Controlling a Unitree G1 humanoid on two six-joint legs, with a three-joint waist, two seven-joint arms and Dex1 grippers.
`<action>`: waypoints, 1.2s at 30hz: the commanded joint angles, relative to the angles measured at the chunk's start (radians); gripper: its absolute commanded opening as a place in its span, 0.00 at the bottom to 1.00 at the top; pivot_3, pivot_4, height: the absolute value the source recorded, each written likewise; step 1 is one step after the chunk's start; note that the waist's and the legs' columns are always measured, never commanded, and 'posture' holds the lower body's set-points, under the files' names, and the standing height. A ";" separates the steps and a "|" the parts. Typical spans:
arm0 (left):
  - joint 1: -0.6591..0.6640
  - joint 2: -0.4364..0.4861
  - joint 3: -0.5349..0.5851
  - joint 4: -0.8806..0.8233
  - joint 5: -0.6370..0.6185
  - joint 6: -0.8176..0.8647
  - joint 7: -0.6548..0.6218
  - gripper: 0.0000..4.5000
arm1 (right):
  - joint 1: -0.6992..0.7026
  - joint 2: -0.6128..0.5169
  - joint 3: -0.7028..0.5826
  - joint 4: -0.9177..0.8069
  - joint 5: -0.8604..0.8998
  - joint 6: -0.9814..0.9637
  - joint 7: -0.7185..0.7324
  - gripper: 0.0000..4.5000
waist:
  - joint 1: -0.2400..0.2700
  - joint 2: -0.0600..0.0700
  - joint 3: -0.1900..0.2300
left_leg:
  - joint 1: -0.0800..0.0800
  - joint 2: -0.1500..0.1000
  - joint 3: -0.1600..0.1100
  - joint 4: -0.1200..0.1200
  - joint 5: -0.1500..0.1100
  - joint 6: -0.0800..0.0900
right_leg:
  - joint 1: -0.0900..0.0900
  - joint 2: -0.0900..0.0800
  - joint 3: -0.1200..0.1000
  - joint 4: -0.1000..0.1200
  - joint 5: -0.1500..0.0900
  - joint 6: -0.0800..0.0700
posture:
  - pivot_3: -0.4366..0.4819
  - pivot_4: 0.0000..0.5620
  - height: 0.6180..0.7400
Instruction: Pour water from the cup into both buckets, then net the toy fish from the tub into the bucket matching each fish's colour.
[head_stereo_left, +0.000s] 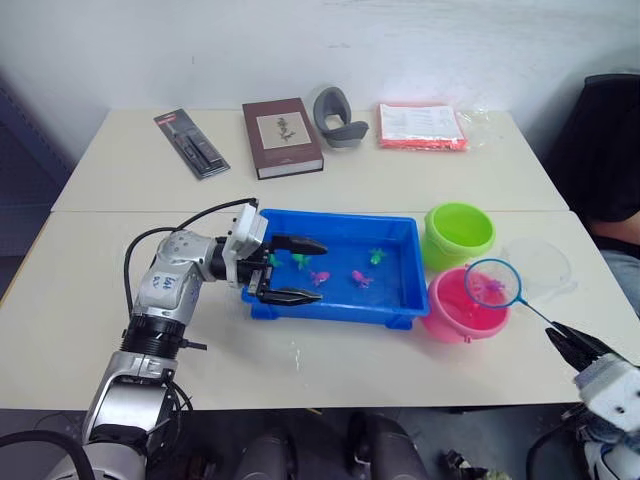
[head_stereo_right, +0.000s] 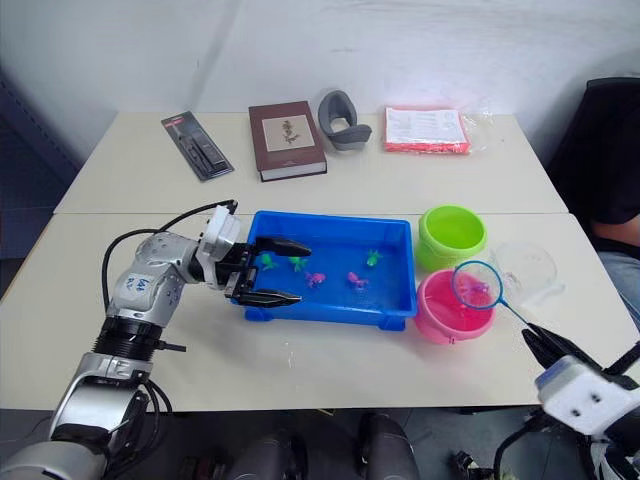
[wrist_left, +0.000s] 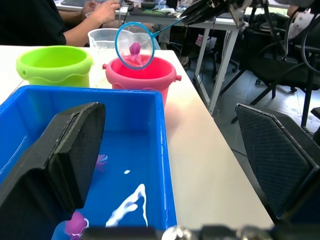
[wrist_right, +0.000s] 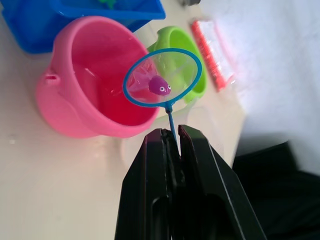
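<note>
Pink fish (wrist_right: 160, 85) in blue net (wrist_right: 162, 77) over pink bucket (head_stereo_left: 455, 310), green bucket (head_stereo_left: 458, 233) behind.

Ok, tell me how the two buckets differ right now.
The pink bucket sits nearer the robot; the green bucket sits behind it. The net, carrying a pink fish, hangs over the pink one; nothing hangs over the green one. Both are round, alike in size, and stand beside the tub.

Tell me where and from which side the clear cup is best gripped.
A judgement: take the clear cup by its rim or wall from the robot's right, its open side. The pink bucket and green bucket crowd its left. The right end effector, nearest, is shut on the net handle.
</note>
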 joint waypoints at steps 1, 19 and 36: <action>-0.020 -0.012 0.001 -0.037 -0.010 -0.002 0.012 0.99 | 0.003 0.007 -0.036 0.030 -0.252 -0.213 -0.179 0.00 | 0.000 0.000 0.000 | 0.000 0.000 0.000 0.000 0.000 0.000 | 0.000 0.000 0.000 0.000 0.000 0.000 | 0.48 0.27 1.00; -0.003 -0.018 0.001 -0.034 -0.012 -0.016 0.006 0.99 | 0.091 -0.084 -0.080 0.100 -0.509 -0.489 -0.479 0.00 | -0.001 0.000 0.000 | 0.001 0.001 0.000 0.000 0.000 -0.001 | 0.000 0.000 0.002 0.000 -0.001 -0.002 | 0.48 0.27 1.00; 0.014 -0.027 0.002 -0.037 -0.007 -0.025 0.024 0.99 | 0.101 -0.065 -0.069 0.090 -0.500 -0.372 -0.507 0.00 | -0.004 0.000 0.000 | 0.001 0.001 0.000 0.000 0.000 -0.001 | 0.000 -0.001 0.002 0.001 -0.002 -0.002 | 0.48 0.27 1.00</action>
